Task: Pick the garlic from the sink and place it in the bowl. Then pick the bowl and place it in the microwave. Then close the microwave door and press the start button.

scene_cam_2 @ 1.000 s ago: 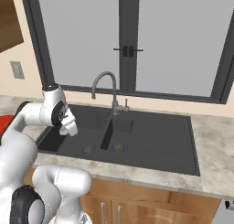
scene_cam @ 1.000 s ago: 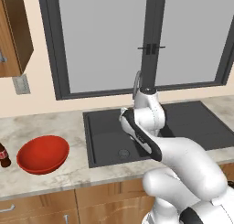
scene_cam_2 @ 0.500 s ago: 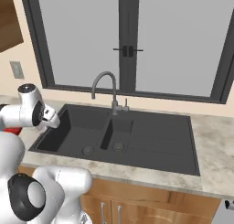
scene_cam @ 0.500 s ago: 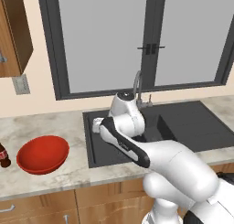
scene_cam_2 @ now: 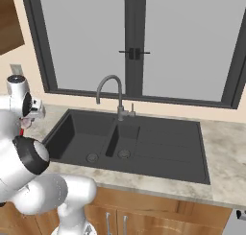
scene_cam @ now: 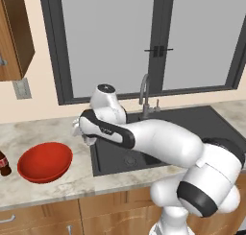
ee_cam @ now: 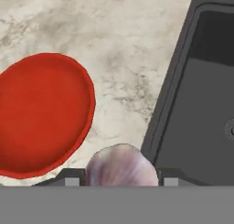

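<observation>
Above the marble counter (ee_cam: 137, 58), the end effector (ee_cam: 121, 179) grips the garlic (ee_cam: 121, 168) beside the bowl (ee_cam: 41, 113).

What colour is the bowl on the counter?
Glossy plain red; the bowl shows best in the hand view.

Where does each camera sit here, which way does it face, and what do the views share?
Left base view: behind the arm to its left, facing the window, bowl and sink; the white arm crosses from the lower right.
Right base view: behind to its right, over the sink's two basins and faucet; arm at left.
Hand view: on the hand, looking down at counter, bowl and sink rim; the garlic sits between the fingers.
Shared: the sink; bowl in left base and hand views.
</observation>
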